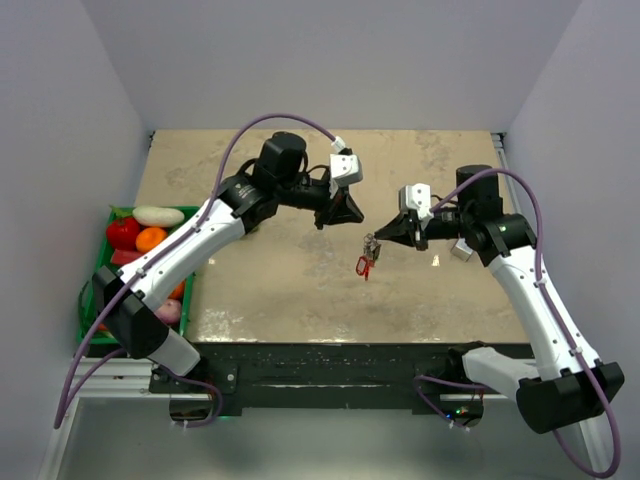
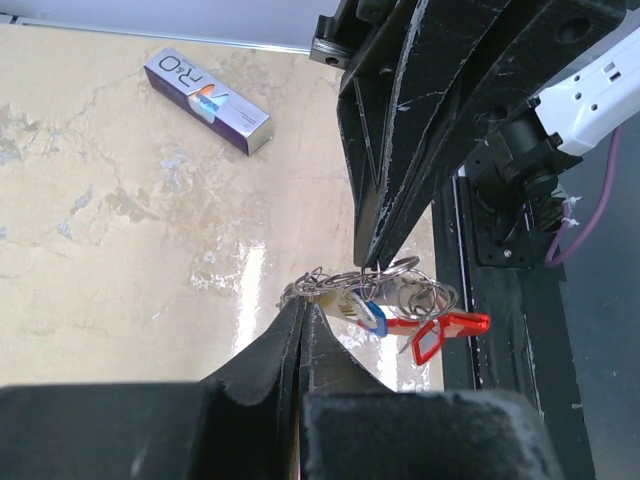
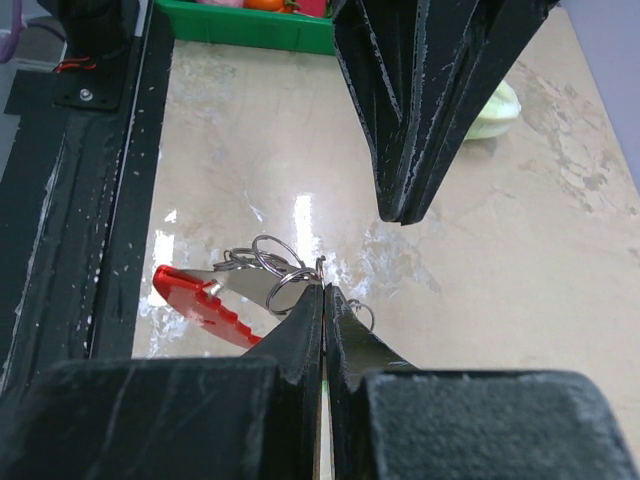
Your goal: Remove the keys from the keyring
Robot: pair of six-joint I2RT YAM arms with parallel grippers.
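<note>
**A:** From the top view, the thin silvery metal keyring point(image 1: 371, 243) is seen hanging at mid-surface. It is pinched in the closed tips of the right claw point(image 1: 381, 238). Its long axis is run toward the near edge, with the red oval fob point(image 1: 363, 266) at the lowest end.

**B:** More is given by the left wrist view. The small metal keys point(image 2: 372, 317), one blue-headed and one red-tagged, are bunched under the rings. A silver-and-purple carton point(image 2: 208, 100) is caught lying flat on the beige marbled surface point(image 2: 120, 250), well apart from them.

**A:** In the right wrist view the red fob is stretched leftward toward the black rail, and the rings are touched by that claw's tips. A pale green vegetable point(image 3: 495, 110) is shown beyond.

**B:** The left claw point(image 1: 350, 218) is closed as well. Nothing is seen between its fingers, and its tip is placed just beside the bunch. Both arms are reached forward and bent inward, with the claws set tip to tip above the surface.
</note>
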